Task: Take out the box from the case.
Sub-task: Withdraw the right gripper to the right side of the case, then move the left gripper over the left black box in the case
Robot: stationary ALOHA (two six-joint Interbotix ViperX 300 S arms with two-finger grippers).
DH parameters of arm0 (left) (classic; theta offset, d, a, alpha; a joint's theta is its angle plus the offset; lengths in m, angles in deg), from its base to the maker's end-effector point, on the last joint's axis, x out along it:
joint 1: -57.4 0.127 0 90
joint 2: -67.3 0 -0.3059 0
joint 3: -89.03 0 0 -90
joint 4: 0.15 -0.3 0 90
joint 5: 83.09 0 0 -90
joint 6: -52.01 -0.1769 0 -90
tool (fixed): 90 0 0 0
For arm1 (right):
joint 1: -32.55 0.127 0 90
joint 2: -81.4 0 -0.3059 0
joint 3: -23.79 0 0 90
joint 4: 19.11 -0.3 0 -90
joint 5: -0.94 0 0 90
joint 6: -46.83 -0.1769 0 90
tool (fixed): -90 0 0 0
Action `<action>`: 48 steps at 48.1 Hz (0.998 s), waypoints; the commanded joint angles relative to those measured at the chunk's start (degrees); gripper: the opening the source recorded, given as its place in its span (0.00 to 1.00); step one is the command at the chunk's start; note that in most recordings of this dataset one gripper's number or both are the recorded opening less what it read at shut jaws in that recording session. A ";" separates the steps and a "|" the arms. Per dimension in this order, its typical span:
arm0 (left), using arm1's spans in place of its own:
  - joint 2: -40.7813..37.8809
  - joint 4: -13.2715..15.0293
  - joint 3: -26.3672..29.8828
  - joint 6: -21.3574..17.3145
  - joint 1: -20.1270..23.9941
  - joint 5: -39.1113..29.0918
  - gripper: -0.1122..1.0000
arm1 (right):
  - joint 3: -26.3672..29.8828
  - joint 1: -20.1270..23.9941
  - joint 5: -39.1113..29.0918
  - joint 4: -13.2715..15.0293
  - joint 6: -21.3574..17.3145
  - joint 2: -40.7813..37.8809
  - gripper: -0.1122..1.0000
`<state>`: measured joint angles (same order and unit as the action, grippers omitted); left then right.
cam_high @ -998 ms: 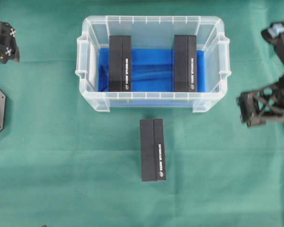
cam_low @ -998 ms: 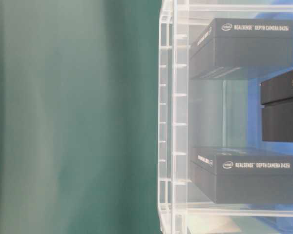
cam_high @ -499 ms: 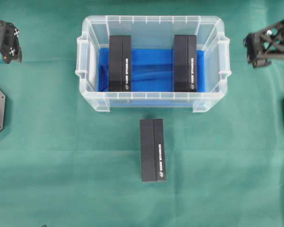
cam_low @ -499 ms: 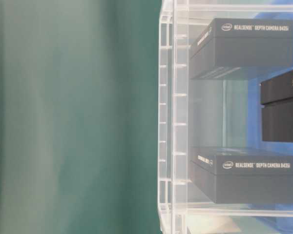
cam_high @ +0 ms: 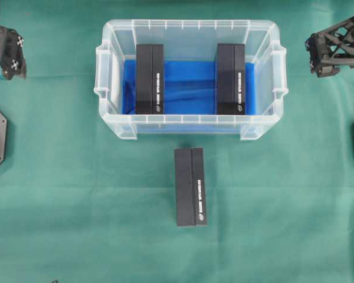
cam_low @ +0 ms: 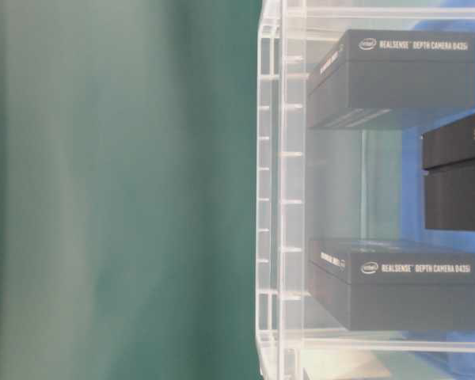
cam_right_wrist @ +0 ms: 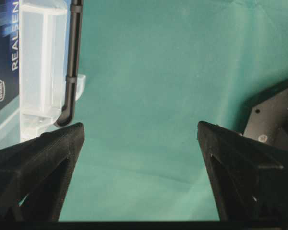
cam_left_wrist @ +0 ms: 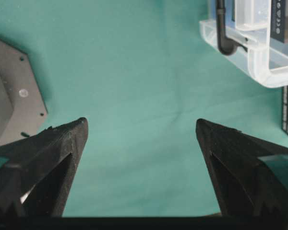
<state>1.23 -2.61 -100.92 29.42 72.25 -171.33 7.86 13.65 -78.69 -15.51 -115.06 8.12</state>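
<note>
You see both arms parked at the table's far corners, left gripper (cam_high: 6,56) and right gripper (cam_high: 327,56) with fingers spread wide, holding nothing. The clear ribbed plastic case (cam_high: 189,127) keeps two matte black boxes on blue cloth (cam_high: 190,88); a third box (cam_high: 190,186) lies outside, just before it.

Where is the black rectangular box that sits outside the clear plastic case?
In the overhead view, the black box lies on the green cloth just below the case's near wall, roughly centred.
</note>
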 commanded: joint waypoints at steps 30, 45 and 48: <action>-6.50 -0.09 5.98 2.64 -0.88 0.26 0.98 | 0.62 -0.09 0.26 0.00 -0.09 0.26 0.94; -19.16 -0.18 18.90 3.16 -2.55 0.35 0.98 | 0.62 -0.09 0.44 0.18 0.00 0.26 0.94; -21.80 -0.18 21.71 2.99 -2.55 0.26 0.98 | 0.62 -0.09 0.44 0.18 0.09 0.26 0.94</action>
<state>-18.19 -2.61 -83.78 32.59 69.88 -171.15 7.86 13.65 -78.52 -15.42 -115.06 8.03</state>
